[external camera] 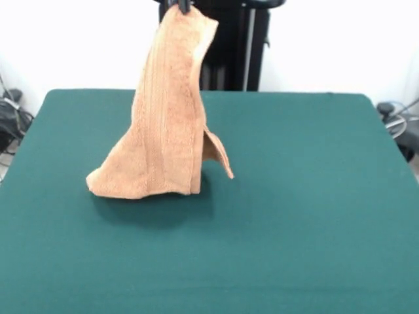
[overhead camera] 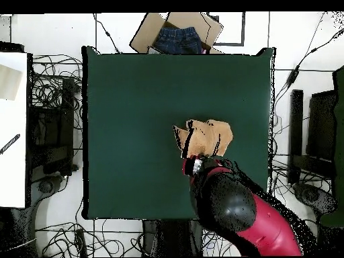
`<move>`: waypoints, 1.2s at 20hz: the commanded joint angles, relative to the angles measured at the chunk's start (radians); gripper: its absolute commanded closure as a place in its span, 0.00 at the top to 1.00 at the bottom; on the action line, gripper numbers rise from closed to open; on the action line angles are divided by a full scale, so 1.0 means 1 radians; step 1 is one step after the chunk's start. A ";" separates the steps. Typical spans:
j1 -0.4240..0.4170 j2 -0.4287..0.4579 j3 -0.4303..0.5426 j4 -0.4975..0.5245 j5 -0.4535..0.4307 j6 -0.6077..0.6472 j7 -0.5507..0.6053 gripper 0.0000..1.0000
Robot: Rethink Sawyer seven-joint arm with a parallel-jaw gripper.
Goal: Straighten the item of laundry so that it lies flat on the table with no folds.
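Desk [external camera: 314,216]: dark green felt-like top, rectangular. Towel [external camera: 167,131]: orange-tan terry with woven stripes, hanging as a tall cone left of centre, bottom edge crumpled on the desk. End effector [external camera: 178,6]: clamped on the towel's top corner at the frame's top edge.

A lab: cables [overhead camera: 57,80] strewn around the green table [overhead camera: 134,101].
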 commanded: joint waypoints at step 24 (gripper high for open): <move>0.221 0.229 0.018 0.010 -0.105 -0.227 0.237 0.00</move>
